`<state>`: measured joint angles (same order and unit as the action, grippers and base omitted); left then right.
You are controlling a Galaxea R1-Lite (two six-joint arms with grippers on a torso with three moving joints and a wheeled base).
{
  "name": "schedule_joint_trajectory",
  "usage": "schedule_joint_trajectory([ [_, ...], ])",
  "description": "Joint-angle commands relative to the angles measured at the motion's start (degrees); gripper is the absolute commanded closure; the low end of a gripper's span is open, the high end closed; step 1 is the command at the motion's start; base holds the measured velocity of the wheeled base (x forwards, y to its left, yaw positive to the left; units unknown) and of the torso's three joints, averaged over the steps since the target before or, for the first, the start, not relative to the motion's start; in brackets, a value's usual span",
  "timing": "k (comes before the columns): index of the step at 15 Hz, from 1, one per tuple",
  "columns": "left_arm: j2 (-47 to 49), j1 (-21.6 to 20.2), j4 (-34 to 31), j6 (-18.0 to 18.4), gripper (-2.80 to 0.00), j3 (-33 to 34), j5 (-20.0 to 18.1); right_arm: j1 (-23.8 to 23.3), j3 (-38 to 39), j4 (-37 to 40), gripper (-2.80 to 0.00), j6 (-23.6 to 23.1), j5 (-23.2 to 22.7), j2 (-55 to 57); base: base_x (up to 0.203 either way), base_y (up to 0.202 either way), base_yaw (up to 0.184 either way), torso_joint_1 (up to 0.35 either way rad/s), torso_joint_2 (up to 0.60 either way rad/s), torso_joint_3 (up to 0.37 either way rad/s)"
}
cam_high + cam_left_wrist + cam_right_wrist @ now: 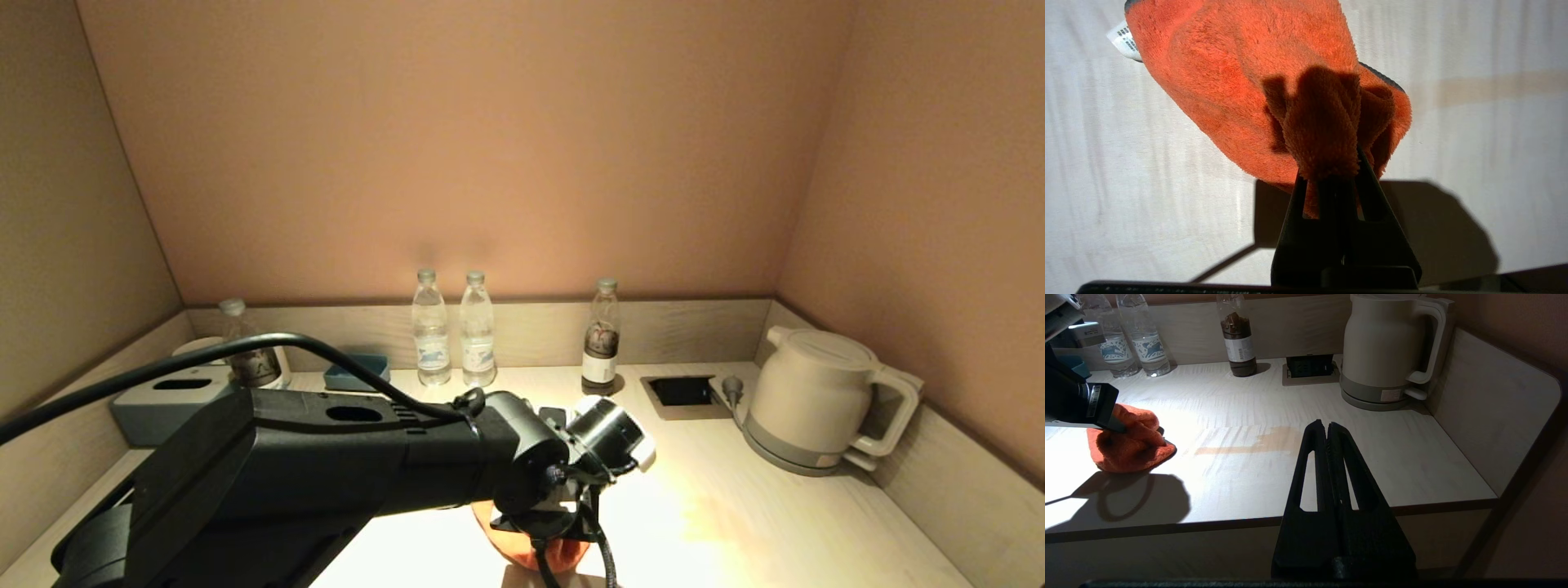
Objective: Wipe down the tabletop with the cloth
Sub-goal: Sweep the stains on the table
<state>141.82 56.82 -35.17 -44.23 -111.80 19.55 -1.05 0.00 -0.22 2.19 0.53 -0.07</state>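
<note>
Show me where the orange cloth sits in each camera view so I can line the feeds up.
Head view: the orange cloth peeks out at the bottom centre, under the left gripper.
Left wrist view: it fills the upper middle, a fold pinched in the gripper.
Right wrist view: it is held in the left gripper at the left edge, the brownish streak beside it.
Shared landmark: the white kettle in the head and right wrist views; the streak in both wrist views.
</note>
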Motion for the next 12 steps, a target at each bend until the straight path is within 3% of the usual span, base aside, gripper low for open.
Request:
schedule_joint_trajectory([
  [1, -1.6, 1.3, 1.5, -0.2, 0.00, 0.0, -2.6, 0.0, 0.0, 0.0, 0.00, -0.1, 0.0, 0.1, 0.000, 0.000, 0.000, 0.000, 0.00, 0.000],
  [7, -2.6, 1.2, 2.9, 0.7, 0.00, -0.2, -4.3, 0.0, 0.0, -0.1, 0.00, 0.0, 0.0, 0.1, 0.000, 0.000, 0.000, 0.000, 0.00, 0.000],
  [8, -2.3, 1.1, 2.9, 1.0, -2.80, -0.2, -4.3, 0.0, 0.0, -0.1, 0.00, 0.0, 0.0, 0.1, 0.000, 0.000, 0.000, 0.000, 0.00, 0.000],
  [12, -3.2, 0.4, 2.8, 0.8, -2.80, -0.1, -3.9, 0.0, 0.0, 0.0, 0.00, 0.0, 0.0, 0.1, 0.000, 0.000, 0.000, 0.000, 0.00, 0.000],
])
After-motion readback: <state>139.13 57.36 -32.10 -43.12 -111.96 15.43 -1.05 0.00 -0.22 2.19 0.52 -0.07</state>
